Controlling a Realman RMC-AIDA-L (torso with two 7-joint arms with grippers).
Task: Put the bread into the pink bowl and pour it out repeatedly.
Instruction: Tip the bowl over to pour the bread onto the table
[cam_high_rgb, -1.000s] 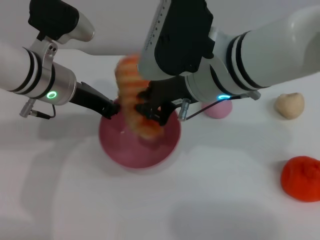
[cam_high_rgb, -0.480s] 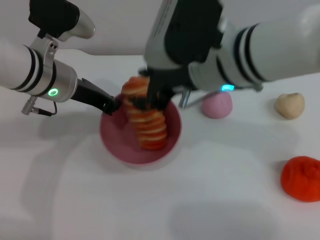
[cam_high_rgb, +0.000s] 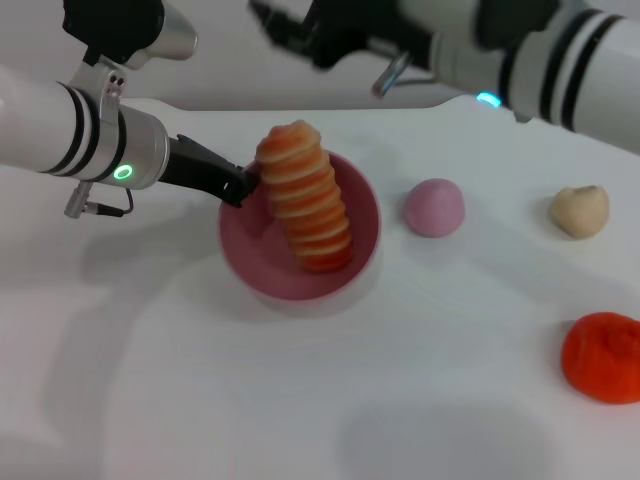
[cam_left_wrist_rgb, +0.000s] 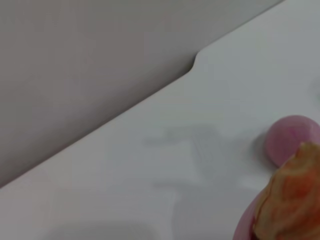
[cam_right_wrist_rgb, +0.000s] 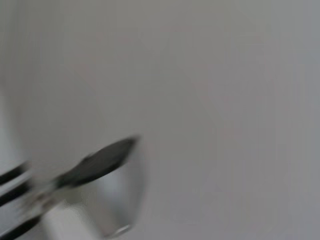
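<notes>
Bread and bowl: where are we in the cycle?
Done: the bread stands propped in the pink bowl, its top end above the rim. In hand: the left gripper is shut on the bowl's rim; the right gripper is up by the back wall, off the bread. Left: tipping the bread out, then repeating.

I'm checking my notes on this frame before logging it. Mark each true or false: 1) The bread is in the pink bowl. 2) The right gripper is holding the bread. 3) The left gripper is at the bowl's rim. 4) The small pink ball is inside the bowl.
1) True: the bread leans in the pink bowl, one end sticking out above the rim.
2) False: the right gripper is raised clear of the bread, holding nothing.
3) True: the left gripper grips the rim.
4) False: the pink ball sits on the table beside the bowl.
</notes>
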